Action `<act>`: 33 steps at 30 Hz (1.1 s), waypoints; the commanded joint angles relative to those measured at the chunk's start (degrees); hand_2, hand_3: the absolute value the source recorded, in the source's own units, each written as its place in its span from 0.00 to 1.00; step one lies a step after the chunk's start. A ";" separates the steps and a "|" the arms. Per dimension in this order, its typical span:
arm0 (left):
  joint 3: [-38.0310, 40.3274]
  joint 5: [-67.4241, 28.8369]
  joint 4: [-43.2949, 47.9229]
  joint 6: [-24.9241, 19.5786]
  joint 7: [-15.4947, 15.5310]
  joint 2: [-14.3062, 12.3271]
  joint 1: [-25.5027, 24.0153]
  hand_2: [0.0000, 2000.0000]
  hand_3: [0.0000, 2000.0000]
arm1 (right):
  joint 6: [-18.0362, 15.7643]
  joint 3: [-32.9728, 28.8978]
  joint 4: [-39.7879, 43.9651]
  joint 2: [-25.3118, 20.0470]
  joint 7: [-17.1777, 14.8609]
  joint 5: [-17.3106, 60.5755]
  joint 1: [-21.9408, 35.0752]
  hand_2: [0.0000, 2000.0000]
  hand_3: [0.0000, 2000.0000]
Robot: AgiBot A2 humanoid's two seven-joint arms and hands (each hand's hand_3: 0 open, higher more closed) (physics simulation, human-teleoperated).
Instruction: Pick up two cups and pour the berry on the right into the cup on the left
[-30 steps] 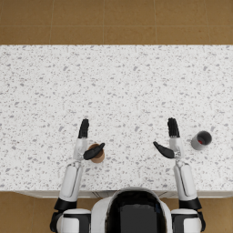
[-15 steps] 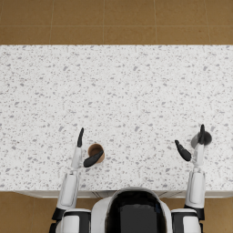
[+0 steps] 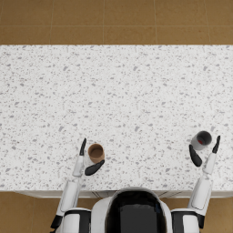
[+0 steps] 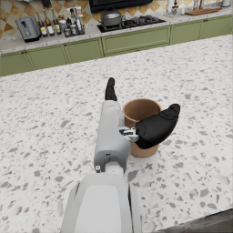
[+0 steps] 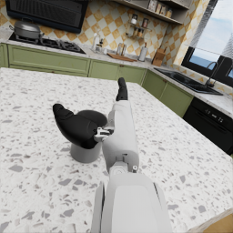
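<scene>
A: Left hand (image 3: 88,160) sits round the brown round cup (image 3: 95,152) near the front edge of the speckled white stone counter (image 3: 116,91): thumb on one side, fingers on the other. Looks set for a side grasp so the cup stays upright for receiving.

B: Closed on it?

A: Cannot tell. The left wrist view has the thumb (image 4: 157,127) lying across the cup wall, but firm contact isn't clear.

B: Right side?

A: Right hand (image 3: 205,152) brackets the grey round cup (image 3: 200,140), well apart from the brown one, also near the front edge. Same side approach, which would suit tipping it later. Grip again cannot be told.

B: Berry?

A: The head view looks down into the grey cup: a small reddish berry (image 3: 200,142) inside, I think. The right wrist view can't show it; the thumb (image 5: 75,127) covers the wall. Wrist views add kitchen cabinets (image 4: 136,41) behind.
</scene>
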State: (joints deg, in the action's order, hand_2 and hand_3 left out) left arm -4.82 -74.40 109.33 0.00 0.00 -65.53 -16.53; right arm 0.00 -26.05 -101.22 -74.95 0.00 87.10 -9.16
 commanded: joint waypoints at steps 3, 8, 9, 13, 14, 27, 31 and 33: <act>-2.19 0.00 -2.79 0.00 0.00 -0.60 0.54 0.00 0.00 | 0.00 1.12 5.55 0.77 0.00 0.03 1.86 0.00 0.00; -2.47 0.00 -6.14 0.00 0.00 -2.00 2.50 0.00 0.00 | 0.00 3.40 15.46 1.01 0.00 0.04 3.62 0.00 0.00; -2.66 0.01 -6.69 0.00 0.00 -2.34 3.03 0.00 0.00 | 0.00 3.59 16.64 1.11 0.00 0.04 4.18 0.00 0.00; -3.00 0.01 -6.70 0.00 0.00 -3.17 3.88 0.00 0.00 | 0.00 3.98 22.42 1.63 0.00 0.04 7.03 0.00 0.00; -2.98 0.01 -7.09 0.00 0.00 -3.38 4.11 0.00 0.00 | 0.00 4.43 23.99 1.68 0.00 0.04 7.61 0.00 0.00; -4.27 0.01 -12.56 0.06 0.01 -6.37 8.14 0.00 0.00 | 2.33 5.98 29.89 2.24 0.18 0.10 13.91 0.00 0.00; -4.80 0.01 -15.09 0.07 0.01 -7.16 9.18 0.00 0.00 | 2.64 6.98 32.40 2.39 0.35 0.14 15.37 0.00 0.00; -5.07 0.01 -17.01 0.06 0.01 -7.74 10.19 0.00 0.00 | 2.34 7.12 33.15 2.38 0.32 0.14 15.69 0.00 0.00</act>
State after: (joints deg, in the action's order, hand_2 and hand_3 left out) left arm -9.64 -74.38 93.95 -0.30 0.06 -72.91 -7.47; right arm 2.20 -19.04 -68.94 -72.71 0.30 87.23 6.04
